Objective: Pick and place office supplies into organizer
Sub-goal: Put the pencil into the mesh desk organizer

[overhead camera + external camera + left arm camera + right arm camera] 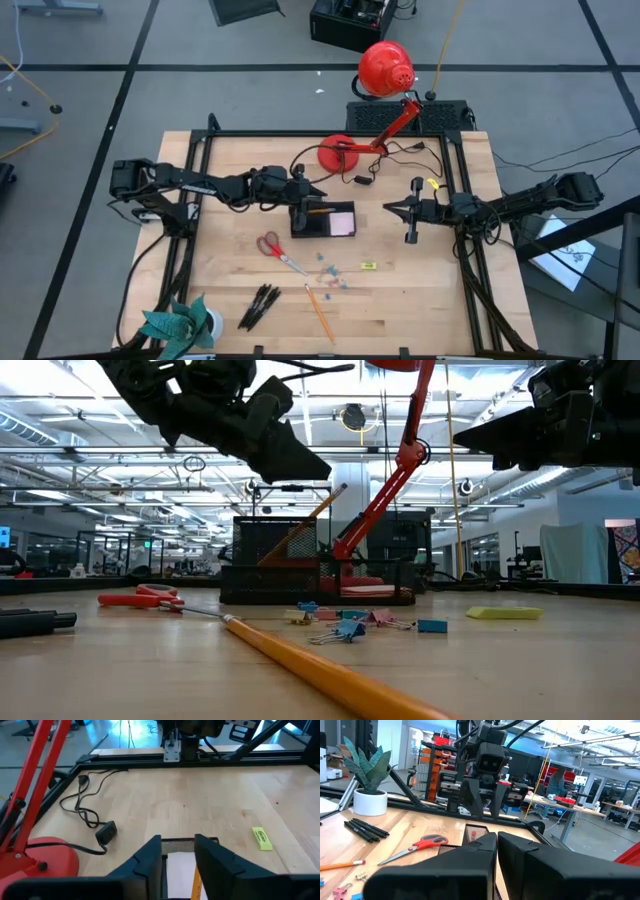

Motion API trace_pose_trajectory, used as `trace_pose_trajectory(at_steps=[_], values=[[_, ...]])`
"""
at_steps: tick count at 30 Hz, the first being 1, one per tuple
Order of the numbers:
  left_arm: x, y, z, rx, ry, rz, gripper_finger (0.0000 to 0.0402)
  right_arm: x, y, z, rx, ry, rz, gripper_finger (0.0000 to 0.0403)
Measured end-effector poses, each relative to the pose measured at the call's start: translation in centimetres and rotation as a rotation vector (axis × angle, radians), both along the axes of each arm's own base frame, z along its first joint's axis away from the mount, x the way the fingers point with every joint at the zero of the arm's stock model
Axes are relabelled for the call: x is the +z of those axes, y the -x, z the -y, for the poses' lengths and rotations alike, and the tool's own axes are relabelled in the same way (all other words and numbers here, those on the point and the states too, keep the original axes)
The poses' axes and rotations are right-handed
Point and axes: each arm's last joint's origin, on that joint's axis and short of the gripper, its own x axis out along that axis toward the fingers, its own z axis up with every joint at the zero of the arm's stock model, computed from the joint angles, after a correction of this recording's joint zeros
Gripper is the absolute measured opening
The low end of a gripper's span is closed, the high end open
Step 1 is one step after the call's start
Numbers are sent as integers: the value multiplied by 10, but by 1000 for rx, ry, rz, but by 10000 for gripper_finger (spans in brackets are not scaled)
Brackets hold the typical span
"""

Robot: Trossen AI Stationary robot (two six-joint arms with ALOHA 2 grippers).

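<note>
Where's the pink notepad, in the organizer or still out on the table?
In. The high view shows the pink notepad lying inside the black organizer, filling its right-hand section, with the left claw just above the organizer.

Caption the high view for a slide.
Left gripper hovers over the organizer; scissors, pens and pencil remain on the table.

Worktop layout, organizer at centre

Organizer [322, 219] sits mid-worktop, notepad [342, 222] and a pencil [318, 211] in it; lamp base [338, 153] behind it toward the far edge; scissors [279, 252], pens [259, 305] and second pencil [319, 313] toward the near edge; plant [183, 324] at the near left corner.
</note>
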Motion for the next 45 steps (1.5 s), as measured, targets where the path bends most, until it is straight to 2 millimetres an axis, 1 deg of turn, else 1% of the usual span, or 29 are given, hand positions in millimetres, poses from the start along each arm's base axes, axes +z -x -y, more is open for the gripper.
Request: trace_pose_trajectory(at_steps=[2, 5, 8, 10, 13, 15, 18, 22, 24, 27, 30, 33, 35, 38, 40, 42, 45], values=[[1, 0, 0, -1, -5, 13, 137, 0, 0, 0, 0, 0, 0, 9], [8, -2, 0, -1, -16, 86, 148, 0, 0, 0, 0, 0, 0, 9], [21, -5, 1, -8, -33, 218, 156, 0, 0, 0, 0, 0, 0, 9], [35, -6, 4, -33, -17, 291, 158, 0, 0, 0, 0, 0, 0, 9], [56, -9, 17, -97, 67, 303, 159, 0, 0, 0, 1, 0, -1, 9], [58, -12, 33, -143, 115, 220, 159, 0, 0, 0, 0, 0, 0, 9], [49, -18, 67, -224, 115, 77, 159, -1, 0, 0, 0, 0, -6, 9], [34, -21, 110, -254, 107, -17, 159, -1, 0, 0, 1, -6, -13, 9], [26, -21, 127, -249, 134, -51, 159, -2, 0, 0, 1, -7, -17, 9], [15, -20, 146, -210, 216, -84, 159, -1, 0, 0, 1, -7, -12, 9], [0, -21, 159, -131, 294, -132, 159, 0, 0, 0, 1, -9, 0, 9], [-18, -21, 170, -99, 317, -199, 159, 0, 0, 0, 3, -27, 2, 9], [-30, -17, 177, -85, 328, -279, 159, 0, 0, 0, 4, -34, 3, 9], [-44, -9, 183, 13, 411, -399, 159, 0, 0, 0, 5, -34, 3, 9], [-50, -3, 186, 92, 447, -458, 159, 0, 0, 0, 6, -34, 3, 9], [-53, 2, 190, 140, 461, -474, 159, 0, 0, 0, 7, -34, 3, 9], [-51, 6, 200, 135, 472, -462, 159, 0, 0, 0, 7, -34, 3, 9]])
